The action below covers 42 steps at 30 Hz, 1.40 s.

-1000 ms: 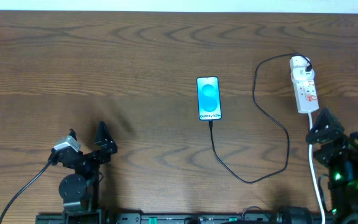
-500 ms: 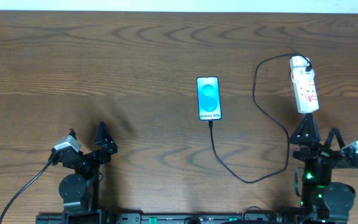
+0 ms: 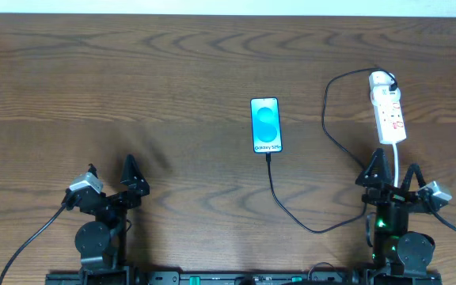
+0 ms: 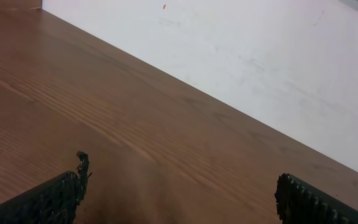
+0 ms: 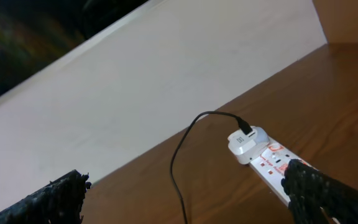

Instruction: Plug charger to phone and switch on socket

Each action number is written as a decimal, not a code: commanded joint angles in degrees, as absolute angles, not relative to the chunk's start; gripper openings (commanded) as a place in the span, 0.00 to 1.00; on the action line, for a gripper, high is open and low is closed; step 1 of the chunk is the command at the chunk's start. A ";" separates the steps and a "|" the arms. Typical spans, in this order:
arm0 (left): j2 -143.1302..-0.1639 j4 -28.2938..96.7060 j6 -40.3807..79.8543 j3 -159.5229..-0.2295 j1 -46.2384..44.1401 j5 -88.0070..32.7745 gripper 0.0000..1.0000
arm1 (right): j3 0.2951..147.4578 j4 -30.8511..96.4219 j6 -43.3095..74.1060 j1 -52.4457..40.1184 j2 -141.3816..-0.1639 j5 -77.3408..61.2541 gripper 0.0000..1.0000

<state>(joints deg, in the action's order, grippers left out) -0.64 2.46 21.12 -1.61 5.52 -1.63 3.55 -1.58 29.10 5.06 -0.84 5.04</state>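
Note:
The phone (image 3: 265,125) lies flat at the table's middle, blue screen up. The charger's thin black cable (image 3: 323,127) runs from the phone's near end, loops right and up to the white adapter (image 3: 381,79) at the far end of the socket (image 3: 389,116), a white power strip. The plug sits at the phone's near edge. My right gripper (image 3: 392,176) is open and empty, just near of the strip; its wrist view shows the cable (image 5: 178,180), adapter (image 5: 246,143) and strip (image 5: 272,167). My left gripper (image 3: 109,178) is open and empty at the near left, over bare wood.
The strip's thick white cord (image 3: 400,162) runs toward the near edge past my right gripper. Black robot cables trail from the cameras on both grippers. A pale wall borders the table's far side.
My right arm has come down and shifted slightly left. The left arm, phone and cable have not moved.

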 commanded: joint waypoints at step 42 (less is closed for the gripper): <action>-0.64 3.95 20.58 -0.23 5.72 -1.50 1.00 | 0.32 4.01 -0.93 4.80 -0.30 -4.80 0.99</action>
